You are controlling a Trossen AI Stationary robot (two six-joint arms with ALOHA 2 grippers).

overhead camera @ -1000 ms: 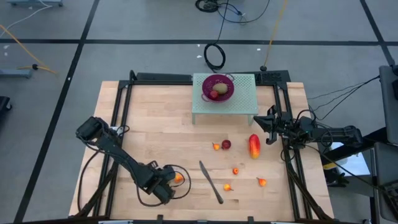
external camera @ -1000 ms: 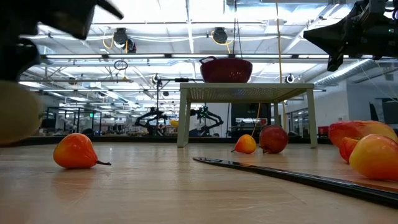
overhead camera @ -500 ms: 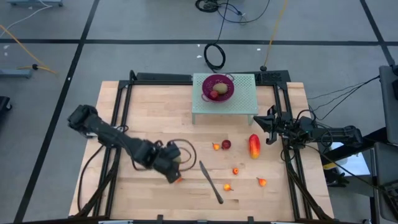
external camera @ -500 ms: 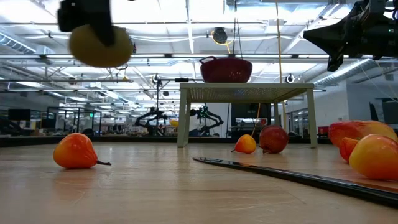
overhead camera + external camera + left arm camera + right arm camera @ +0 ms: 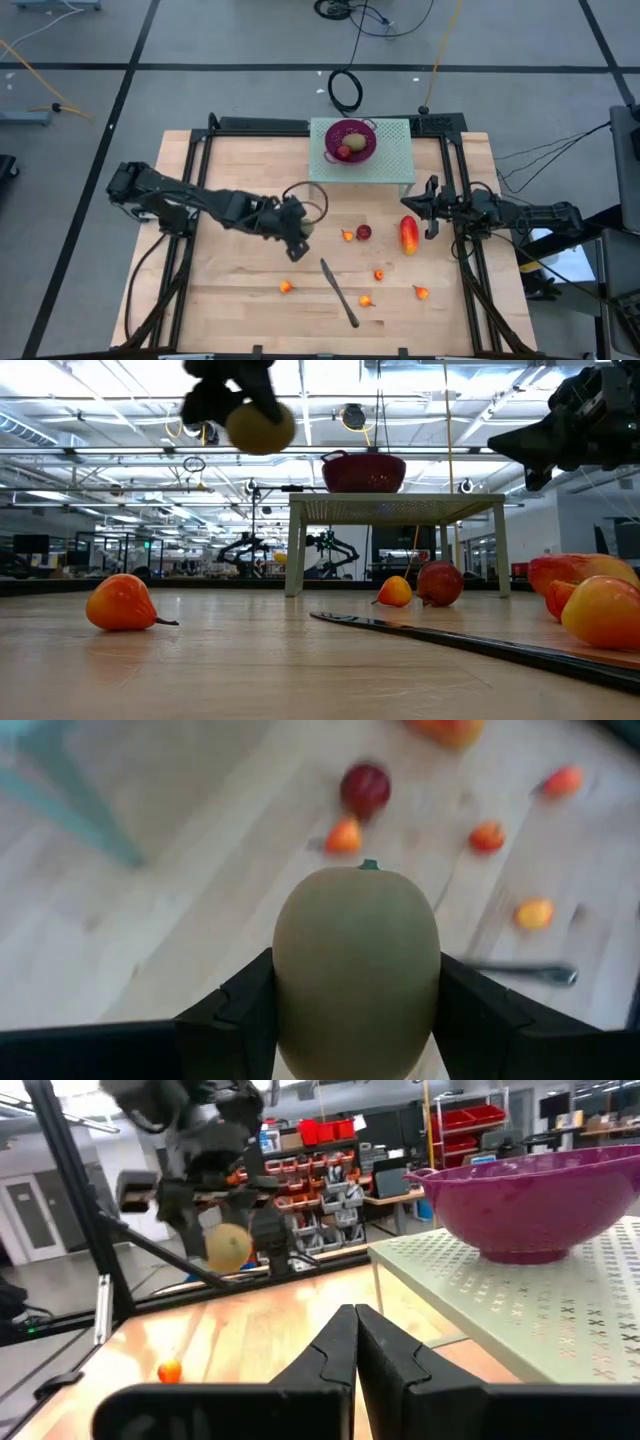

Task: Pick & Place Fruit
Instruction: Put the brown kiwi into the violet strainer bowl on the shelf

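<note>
Left hand (image 5: 297,229) grips a brownish-green oval kiwi (image 5: 356,970) between its two dark fingers (image 5: 232,1013), holding it up in the air over the middle of the pale wooden surface (image 5: 230,180), clear of the boards, as the low view shows (image 5: 260,426). Just beyond the held kiwi, toward the right arm's side, a tiny orange-red fruit (image 5: 348,235) lies touching or nearly touching a dark red round fruit (image 5: 364,232), and past those rests the larger elongated red-yellow mango (image 5: 408,235). Nearer the front edge, three more tiny orange-red pieces lie apart from one another (image 5: 379,274) (image 5: 366,299) (image 5: 420,292), and a fourth sits alone below the left hand (image 5: 286,287). A long dark-handled knife (image 5: 339,292) lies slantwise between that lone piece and the others. At the back stands a low pale-green perforated stand (image 5: 390,165) carrying a purple perforated bowl (image 5: 333,148), in which a kiwi and a reddish piece already sit. Right hand (image 5: 430,209) hangs above the surface's right edge, close to the mango, its fingers (image 5: 340,1352) pressed shut on nothing.
</note>
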